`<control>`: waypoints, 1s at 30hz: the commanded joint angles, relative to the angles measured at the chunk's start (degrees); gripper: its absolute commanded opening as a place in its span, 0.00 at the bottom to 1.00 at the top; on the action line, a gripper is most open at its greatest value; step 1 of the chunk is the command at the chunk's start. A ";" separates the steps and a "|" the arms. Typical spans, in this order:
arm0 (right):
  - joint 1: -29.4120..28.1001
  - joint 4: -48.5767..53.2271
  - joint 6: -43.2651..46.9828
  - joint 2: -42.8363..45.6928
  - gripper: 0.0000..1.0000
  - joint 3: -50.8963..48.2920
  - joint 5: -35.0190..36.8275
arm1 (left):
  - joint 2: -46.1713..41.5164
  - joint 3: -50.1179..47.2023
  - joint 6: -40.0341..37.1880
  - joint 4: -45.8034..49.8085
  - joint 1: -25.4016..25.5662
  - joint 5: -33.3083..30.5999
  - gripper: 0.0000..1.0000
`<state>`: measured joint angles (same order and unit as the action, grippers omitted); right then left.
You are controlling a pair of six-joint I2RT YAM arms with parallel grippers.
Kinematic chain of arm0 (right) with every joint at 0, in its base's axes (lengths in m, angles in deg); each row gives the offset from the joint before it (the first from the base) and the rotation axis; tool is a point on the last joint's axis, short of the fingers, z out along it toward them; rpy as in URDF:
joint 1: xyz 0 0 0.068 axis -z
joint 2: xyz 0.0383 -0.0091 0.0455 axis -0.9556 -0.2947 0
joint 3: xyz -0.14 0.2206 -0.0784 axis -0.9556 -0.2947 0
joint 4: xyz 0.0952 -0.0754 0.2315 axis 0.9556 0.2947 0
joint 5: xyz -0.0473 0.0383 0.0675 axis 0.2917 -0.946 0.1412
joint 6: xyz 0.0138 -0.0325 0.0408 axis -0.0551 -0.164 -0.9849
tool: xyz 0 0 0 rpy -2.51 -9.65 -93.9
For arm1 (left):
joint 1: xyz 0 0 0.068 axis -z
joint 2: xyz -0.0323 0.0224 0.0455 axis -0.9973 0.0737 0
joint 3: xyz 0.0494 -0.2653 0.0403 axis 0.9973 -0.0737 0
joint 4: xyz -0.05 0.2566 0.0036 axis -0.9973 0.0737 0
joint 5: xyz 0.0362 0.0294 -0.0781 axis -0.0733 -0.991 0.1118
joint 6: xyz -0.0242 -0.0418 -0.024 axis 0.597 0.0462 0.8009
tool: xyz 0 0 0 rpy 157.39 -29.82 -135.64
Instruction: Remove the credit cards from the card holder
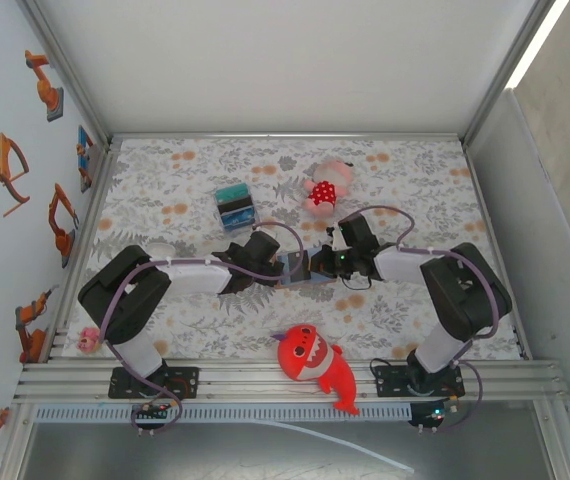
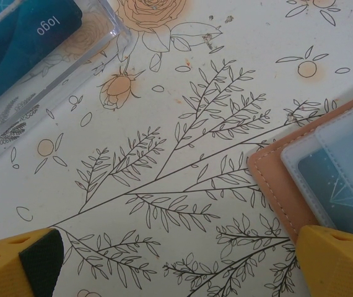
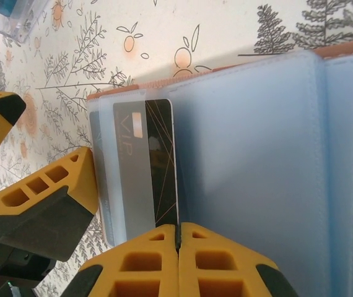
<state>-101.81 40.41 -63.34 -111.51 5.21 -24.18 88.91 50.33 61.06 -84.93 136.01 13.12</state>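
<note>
The tan card holder (image 3: pixel 238 65) lies open on the floral cloth mid-table, its blue-grey plastic sleeves (image 3: pixel 251 167) facing up. A dark credit card (image 3: pixel 155 167) marked VIP sticks partly out of a sleeve. My right gripper (image 3: pixel 178 238) is shut, and the card's long edge runs into the seam between its pads. My left gripper (image 2: pixel 176 266) stands wide open over bare cloth. Its right finger (image 2: pixel 337 260) overlaps the holder's stitched corner (image 2: pixel 269 170), where a teal card (image 2: pixel 325 182) shows under plastic. From above, the left gripper (image 1: pixel 283 268) and right gripper (image 1: pixel 322 265) meet at the holder (image 1: pixel 298 268).
A clear block holding teal cards (image 1: pixel 235 207) sits behind the left gripper, and the same block (image 2: pixel 15 55) is close in the left wrist view. A pink and red plush (image 1: pixel 323 188) lies at the back. A red shark plush (image 1: pixel 310 362) lies near the front rail.
</note>
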 commanded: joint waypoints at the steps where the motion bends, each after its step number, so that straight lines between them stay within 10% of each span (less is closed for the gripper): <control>1: 0.47 4.71 2.88 2.16 0.00 1.81 2.74 | 1.29 0.74 -1.13 1.88 0.30 -1.46 0.97; 30: 0.47 6.33 3.56 2.87 0.00 2.67 2.54 | 4.48 7.43 -8.73 -1.66 3.94 -0.10 0.97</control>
<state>-101.81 45.70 -60.61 -109.91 6.45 -21.78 92.49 56.58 54.11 -86.73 139.73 13.47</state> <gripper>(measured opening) 0.038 0.970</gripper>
